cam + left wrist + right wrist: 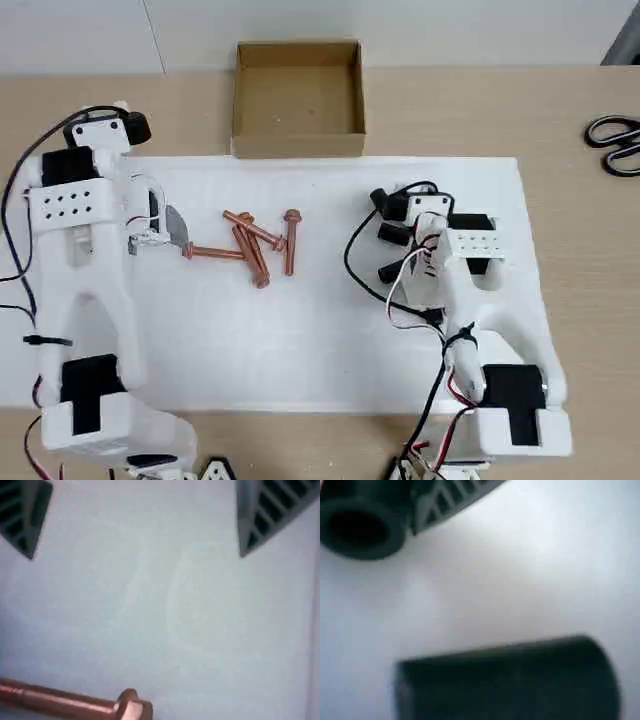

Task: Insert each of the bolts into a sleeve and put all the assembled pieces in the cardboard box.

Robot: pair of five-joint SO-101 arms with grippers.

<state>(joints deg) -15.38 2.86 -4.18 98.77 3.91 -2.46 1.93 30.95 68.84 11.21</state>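
High view, nearest first: on the white sheet (300,340) covering the wooden surface (580,250), the left gripper (172,232) stands with its jaws apart, just beside the end of one of several copper-coloured hex-head bolts (252,240) lying in a loose heap. The right gripper (418,238) sits among black cylindrical sleeves (392,235); whether it is apart or together I cannot tell. Beyond them, the open brown cardboard box (298,100) rests at the sheet's far edge.

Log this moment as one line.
left claw: open, near bolts | right arm: by sleeves | bolts: loose, unsleeved | cardboard box: empty
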